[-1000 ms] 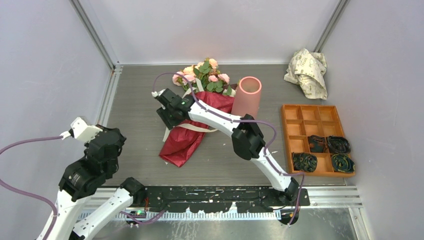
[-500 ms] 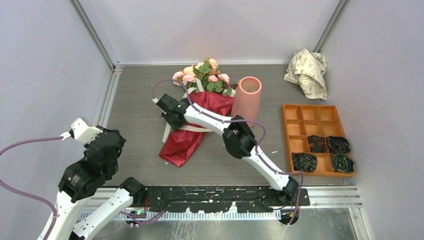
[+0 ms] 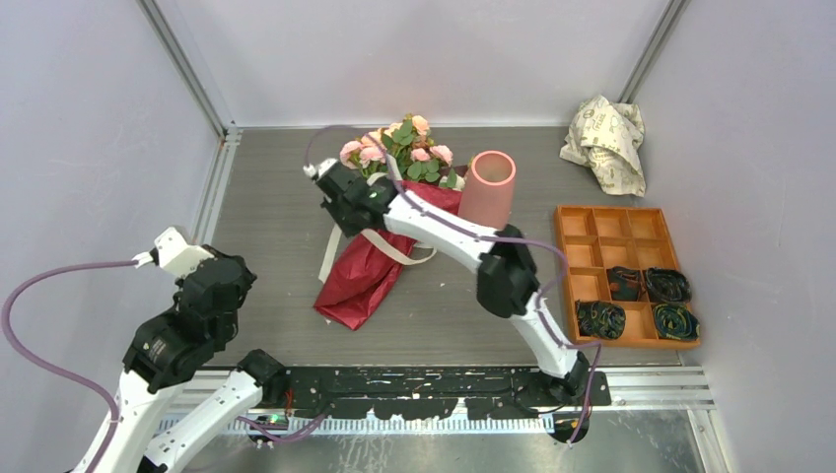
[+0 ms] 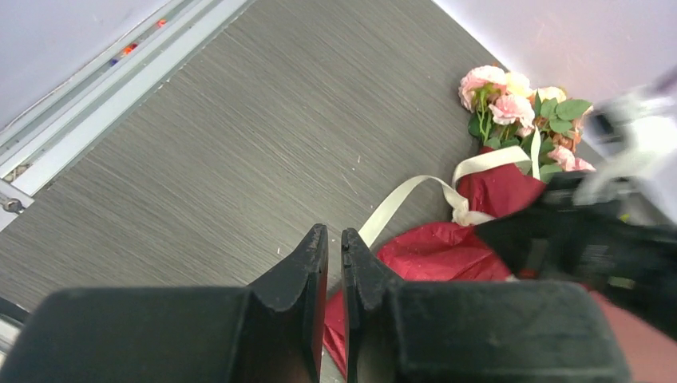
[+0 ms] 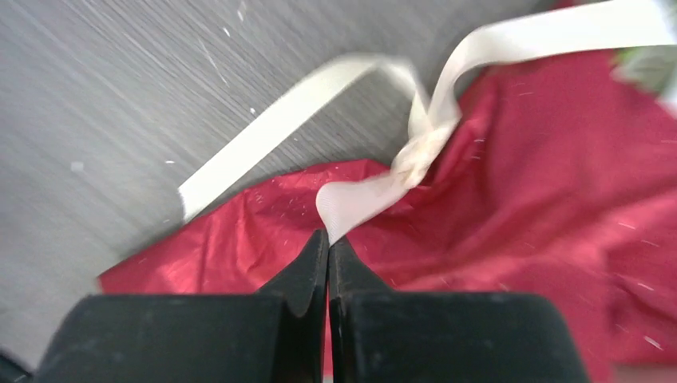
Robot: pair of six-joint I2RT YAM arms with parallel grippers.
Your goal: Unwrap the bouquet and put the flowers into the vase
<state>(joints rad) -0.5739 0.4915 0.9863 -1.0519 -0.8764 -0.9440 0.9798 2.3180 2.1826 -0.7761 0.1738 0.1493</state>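
The bouquet (image 3: 360, 276) lies on the table in crinkled dark red paper, its pink and peach flowers (image 3: 404, 148) pointing to the back. The salmon-pink vase (image 3: 488, 187) stands upright just right of the blooms. My right gripper (image 5: 329, 237) is over the bouquet's upper part, shut on the end of the cream ribbon (image 5: 415, 152), which runs up to a knot. A loose ribbon tail (image 3: 327, 258) hangs over the wrapper's left side. My left gripper (image 4: 334, 233) hovers at the near left, away from the bouquet, its jaws almost together with nothing between them.
Crumpled cream printed paper (image 3: 606, 138) sits in the back right corner. An orange compartment tray (image 3: 616, 219) at the right holds several dark bundles (image 3: 641, 301). Walls close in the table on three sides.
My right gripper closed on the ribbon end and moved toward the back, drawing the ribbon with it. The left arm shifted only slightly.
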